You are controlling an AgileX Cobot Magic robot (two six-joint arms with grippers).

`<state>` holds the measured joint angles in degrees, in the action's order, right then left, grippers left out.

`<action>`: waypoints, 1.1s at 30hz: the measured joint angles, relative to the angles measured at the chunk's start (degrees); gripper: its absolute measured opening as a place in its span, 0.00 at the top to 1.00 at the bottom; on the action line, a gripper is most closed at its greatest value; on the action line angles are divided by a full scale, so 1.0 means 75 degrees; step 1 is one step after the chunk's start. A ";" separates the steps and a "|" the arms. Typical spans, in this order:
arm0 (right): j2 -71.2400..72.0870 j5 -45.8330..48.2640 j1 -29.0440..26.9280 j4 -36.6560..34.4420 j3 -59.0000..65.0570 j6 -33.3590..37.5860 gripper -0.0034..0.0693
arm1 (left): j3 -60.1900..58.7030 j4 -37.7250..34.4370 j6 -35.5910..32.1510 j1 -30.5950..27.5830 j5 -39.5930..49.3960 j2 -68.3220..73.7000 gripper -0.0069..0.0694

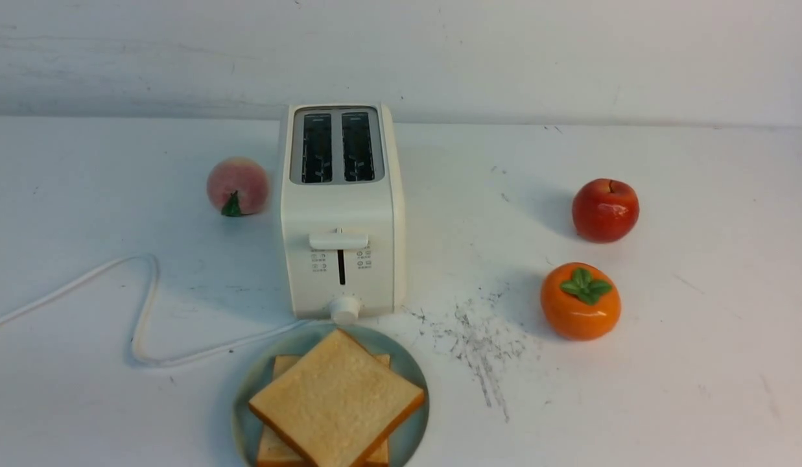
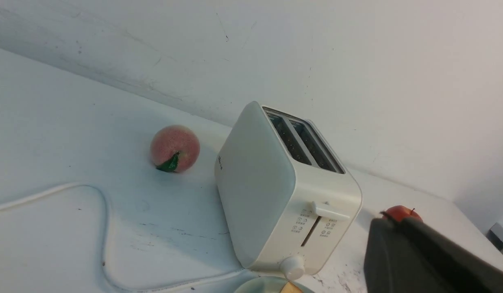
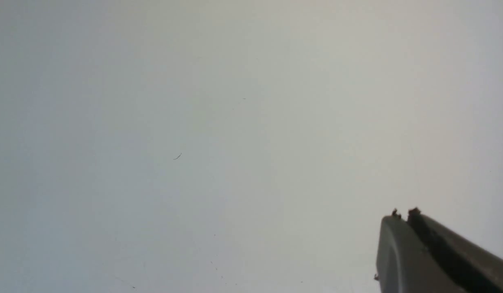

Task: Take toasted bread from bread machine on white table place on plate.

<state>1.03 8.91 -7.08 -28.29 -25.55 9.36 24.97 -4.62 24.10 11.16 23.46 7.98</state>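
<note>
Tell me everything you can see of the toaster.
The toaster is a cream-white, boxy, plastic-looking unit standing upright on the white table, front toward the camera. Its two top slots are dark and empty. The front carries a slide lever at the top of its track, tiny icons, and a round knob at the base. A white cord trails off leftward across the table. The plate lies just in front.
</note>
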 joint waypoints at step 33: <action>0.0002 0.0031 0.0000 -0.0060 0.0000 0.0000 0.85 | -0.3559 0.0445 -0.1549 -0.1024 -0.0176 -0.1137 0.86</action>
<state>1.04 9.14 -7.08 -28.74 -25.55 9.36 -1.73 -1.28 12.48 3.48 22.14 -0.55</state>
